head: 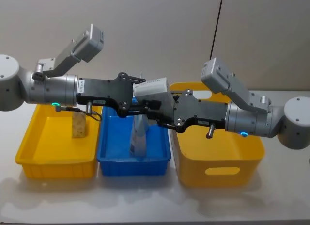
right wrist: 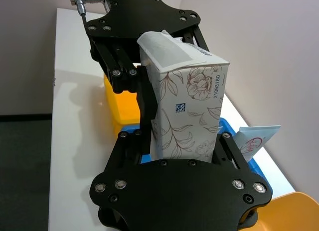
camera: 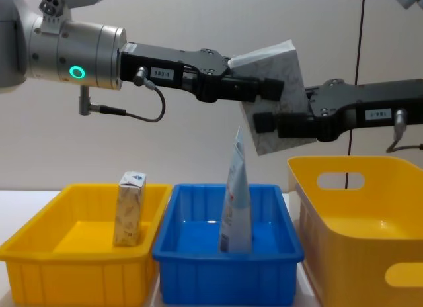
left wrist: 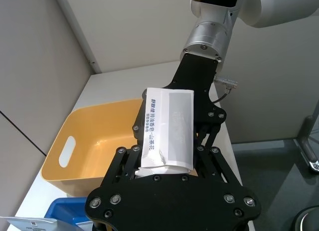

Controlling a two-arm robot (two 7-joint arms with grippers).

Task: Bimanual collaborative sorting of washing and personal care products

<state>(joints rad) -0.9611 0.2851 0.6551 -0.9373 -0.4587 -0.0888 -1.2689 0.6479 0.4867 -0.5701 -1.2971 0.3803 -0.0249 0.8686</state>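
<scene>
Floral-printed white box (right wrist: 187,109) with a grey top band and blue lettering is hanging tilted at twelve o'clock over the blue bin (camera: 225,275), left gripper (camera: 274,88) and right gripper (camera: 264,123) both clamping it.

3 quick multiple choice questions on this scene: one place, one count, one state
1. Where is the speckled carton? A) left yellow bin B) blue bin C) right yellow bin
2. How many bins? A) two B) three C) four
3. The marbled box is A) lying in a bin B) gripped by both arms C) gripped by one
Key: 1 A, it stands there. 2 B, left yellow bin, blue bin, right yellow bin. 3 B, left end effector and right end effector both clamp it in the air.
</scene>
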